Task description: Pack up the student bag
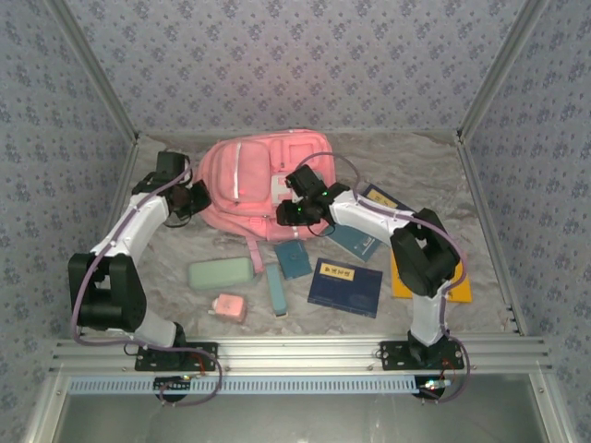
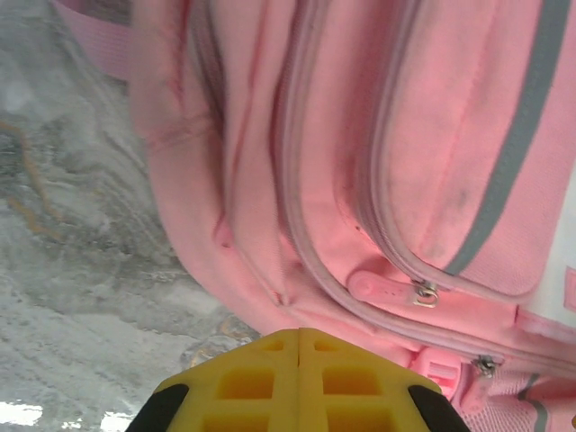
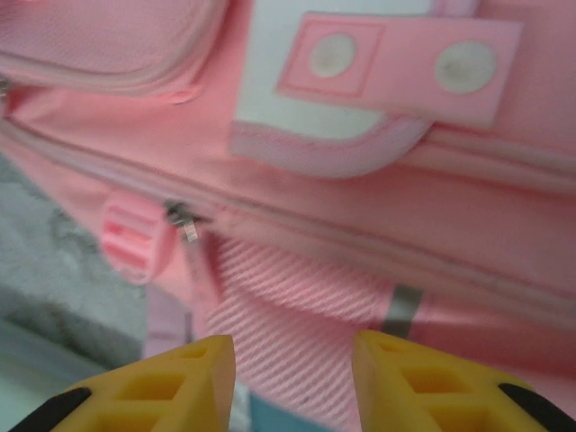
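The student bag [image 1: 263,185] is laid flat on the bench [image 1: 416,161], at the far middle part, with its front pockets turned up. The left side of the bag is approached by the left end effector [image 1: 199,196]. In the left wrist view this end effector [image 2: 299,378] is seen closed: the two yellow fingers [image 2: 261,382] are pressed together and nothing is held between them. It is placed just beside the lower edge of the bag [image 2: 360,162], near a metal zipper pull [image 2: 426,292]. Whether the fabric is touched cannot be told.

The right end effector [image 1: 284,216] is placed at the near edge of the bag. In the right wrist view it [image 3: 292,378] is seen with a moderate gap between the yellow fingers [image 3: 180,378], and nothing is gripped. Through this gap, ribbed pink fabric of the bag [image 3: 360,234] is seen. A second zipper pull [image 3: 184,222] hangs next to a pink tab [image 3: 130,241], a little to the left of the fingers.

In front of the bag several things are spread on the bench: a green pencil case [image 1: 222,273], a small pink item [image 1: 229,306], a small teal book [image 1: 293,259], a dark blue book [image 1: 345,287] and an orange book [image 1: 459,288], which is partly covered by the right arm.
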Motion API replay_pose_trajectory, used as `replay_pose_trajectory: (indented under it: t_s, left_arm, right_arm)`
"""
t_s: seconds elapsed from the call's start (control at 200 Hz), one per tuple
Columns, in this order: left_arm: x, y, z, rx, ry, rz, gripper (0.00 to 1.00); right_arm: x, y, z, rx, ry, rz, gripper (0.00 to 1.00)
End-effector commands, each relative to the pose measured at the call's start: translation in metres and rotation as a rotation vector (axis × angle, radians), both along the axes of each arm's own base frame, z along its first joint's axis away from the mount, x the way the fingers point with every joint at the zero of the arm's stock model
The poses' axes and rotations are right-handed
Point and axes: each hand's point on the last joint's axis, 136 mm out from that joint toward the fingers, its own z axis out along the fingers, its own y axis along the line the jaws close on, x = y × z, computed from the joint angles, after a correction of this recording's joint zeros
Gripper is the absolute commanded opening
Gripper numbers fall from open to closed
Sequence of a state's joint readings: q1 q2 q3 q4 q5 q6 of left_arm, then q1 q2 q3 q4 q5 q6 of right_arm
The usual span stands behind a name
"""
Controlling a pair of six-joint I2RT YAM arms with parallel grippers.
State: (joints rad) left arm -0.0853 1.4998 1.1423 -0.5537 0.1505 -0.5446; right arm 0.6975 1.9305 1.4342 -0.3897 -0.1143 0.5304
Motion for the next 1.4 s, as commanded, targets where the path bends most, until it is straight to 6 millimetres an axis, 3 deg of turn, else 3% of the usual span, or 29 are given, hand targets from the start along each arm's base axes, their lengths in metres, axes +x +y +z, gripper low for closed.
replay_pose_trajectory:
  t_s: [0.0,0.21,0.28,0.35,0.42,0.545,0.605,0.754,0.889,0.994,1.264,1.394]
  left_arm:
    - [0.001,0.01,0.004,0.008,0.009,0.042,0.0]
    - [0.004,0.013,-0.006,0.005,0.036,0.046,0.14]
    - [0.004,0.012,-0.011,0.001,0.045,0.041,0.16]
    - [0.004,0.01,-0.016,-0.01,0.055,0.032,0.17]
    - [0.006,0.008,-0.018,-0.018,0.061,0.03,0.17]
    - [0.008,0.009,-0.021,-0.016,0.059,0.031,0.17]
    - [0.01,0.009,-0.023,-0.022,0.059,0.034,0.17]
    - [0.018,0.007,-0.037,-0.044,0.085,0.059,0.17]
    - [0.026,0.015,-0.055,-0.063,0.117,0.107,0.11]
    - [0.033,0.018,-0.071,-0.106,0.15,0.129,0.06]
    - [0.048,0.014,-0.094,-0.127,0.182,0.12,0.03]
    - [0.051,0.01,-0.101,-0.142,0.194,0.11,0.02]
  right_arm:
    - [0.032,-0.033,-0.025,-0.134,-0.012,-0.062,0.39]
    - [0.083,-0.076,-0.046,-0.26,-0.035,-0.136,0.4]
    - [0.099,-0.089,-0.044,-0.276,-0.055,-0.164,0.39]
    - [0.113,-0.093,-0.029,-0.278,-0.099,-0.162,0.38]
    - [0.122,-0.079,0.001,-0.226,-0.171,-0.105,0.4]
    - [0.111,-0.019,0.048,0.021,-0.207,0.07,0.47]
    - [0.112,0.004,0.063,0.151,-0.191,0.11,0.49]
    - [0.12,0.051,0.081,0.37,-0.15,0.19,0.49]
    - [0.125,0.085,0.084,0.474,-0.121,0.243,0.5]
    - [0.126,0.101,0.07,0.476,-0.091,0.262,0.51]
    - [0.127,0.119,0.041,0.493,-0.038,0.266,0.5]
    - [0.122,0.125,0.039,0.498,-0.03,0.285,0.42]
